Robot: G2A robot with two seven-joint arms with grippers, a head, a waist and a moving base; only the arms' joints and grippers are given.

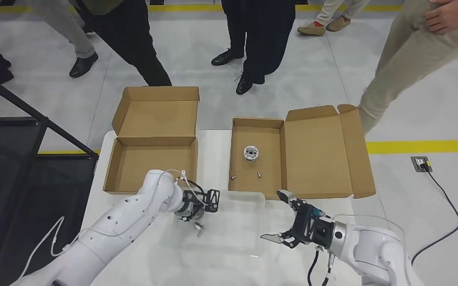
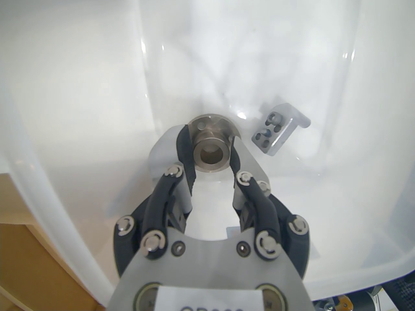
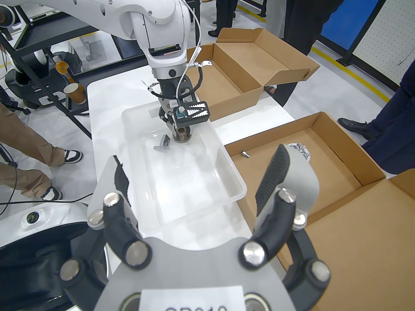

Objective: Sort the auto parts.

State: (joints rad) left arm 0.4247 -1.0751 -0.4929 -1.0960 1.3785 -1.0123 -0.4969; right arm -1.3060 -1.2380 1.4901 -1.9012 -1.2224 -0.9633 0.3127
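While left jaws grip a bushing (image 2: 210, 153), a bracket (image 2: 278, 129) lies beside.

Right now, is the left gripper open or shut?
Shut on the metal bushing: the left gripper clamps its barrel from both sides, inside the white tray.

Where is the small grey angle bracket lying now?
In the left wrist view, the bracket lies in the white tray, just beside the round metal bushing held by the left gripper, not touching it.

Our left gripper (image 2: 207, 137) points down, clamped on a metal part (image 2: 210, 155); our right gripper (image 3: 198, 160) hovers wide open.
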